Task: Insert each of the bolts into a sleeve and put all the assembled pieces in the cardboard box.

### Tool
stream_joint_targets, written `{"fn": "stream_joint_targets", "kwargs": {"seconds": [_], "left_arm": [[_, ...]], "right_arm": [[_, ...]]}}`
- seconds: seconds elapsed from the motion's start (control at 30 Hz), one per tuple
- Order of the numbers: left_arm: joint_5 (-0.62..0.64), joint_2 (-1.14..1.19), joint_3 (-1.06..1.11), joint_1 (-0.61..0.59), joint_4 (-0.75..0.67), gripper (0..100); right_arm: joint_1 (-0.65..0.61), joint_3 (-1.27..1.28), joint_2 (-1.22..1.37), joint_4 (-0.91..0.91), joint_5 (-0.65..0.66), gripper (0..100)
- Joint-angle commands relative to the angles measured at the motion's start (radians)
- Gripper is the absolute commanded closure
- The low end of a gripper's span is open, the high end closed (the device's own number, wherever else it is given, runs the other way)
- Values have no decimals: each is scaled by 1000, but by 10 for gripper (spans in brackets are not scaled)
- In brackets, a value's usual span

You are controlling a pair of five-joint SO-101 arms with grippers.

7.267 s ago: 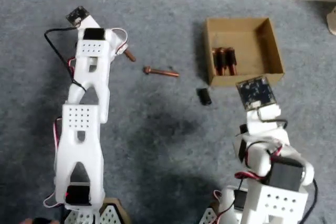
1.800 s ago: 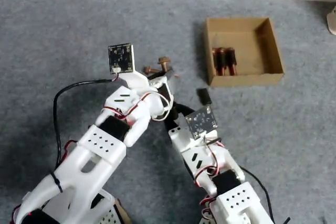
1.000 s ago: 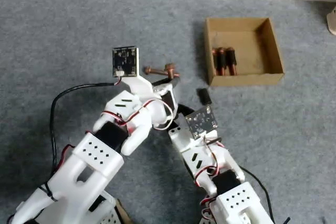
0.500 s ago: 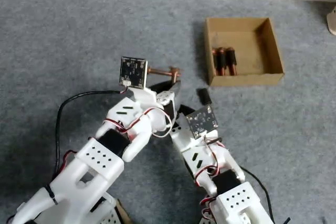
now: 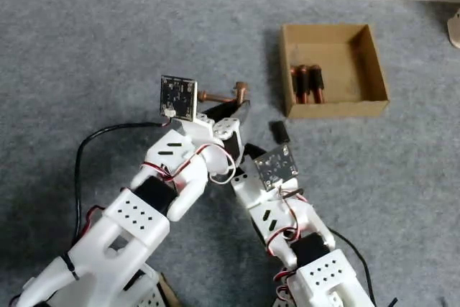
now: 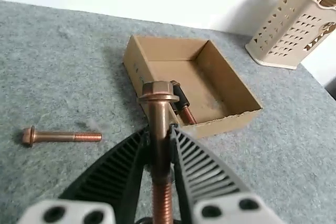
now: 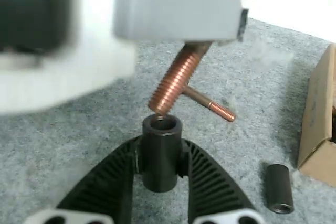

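Observation:
My left gripper [image 6: 159, 130] is shut on a copper bolt [image 6: 159, 109], head up, the shaft clamped between the black fingers. My right gripper [image 7: 160, 157] is shut on a black sleeve [image 7: 161, 153] held upright with its bore open. The bolt's threaded tip [image 7: 173, 88] hangs tilted just above that bore, touching or almost touching the rim. In the high view the held bolt's head [image 5: 241, 90] sits above the left gripper [image 5: 233, 111]; the right gripper [image 5: 245, 151] is right beneath it. A second bolt [image 5: 213, 96] lies on the carpet. A loose sleeve [image 5: 279, 131] lies near the cardboard box [image 5: 372, 55].
The box holds assembled pieces [image 5: 305, 83] along its left inner wall. A beige slotted holder [image 6: 302, 24] stands beyond the box. The two arms meet mid-table; grey carpet [image 5: 86, 55] lies open to the left and far side.
The left arm came from the far left to the middle with a bolt, and the right arm came in with a sleeve. In the last second the bolt head shifted slightly toward the far side.

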Motion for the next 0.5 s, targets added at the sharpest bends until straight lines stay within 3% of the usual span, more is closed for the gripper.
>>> {"fn": "stream_joint_targets", "kwargs": {"seconds": [0.0,0.27,0.47], "left_arm": [[-11,-21,10,-7,-26,994],[-107,-21,156,-5,-290,994],[-91,-21,170,-7,-304,994]], "right_arm": [[-7,124,-2,-4,-5,992],[-7,124,-5,-4,-5,992],[-7,124,-5,-4,-5,992]]}}
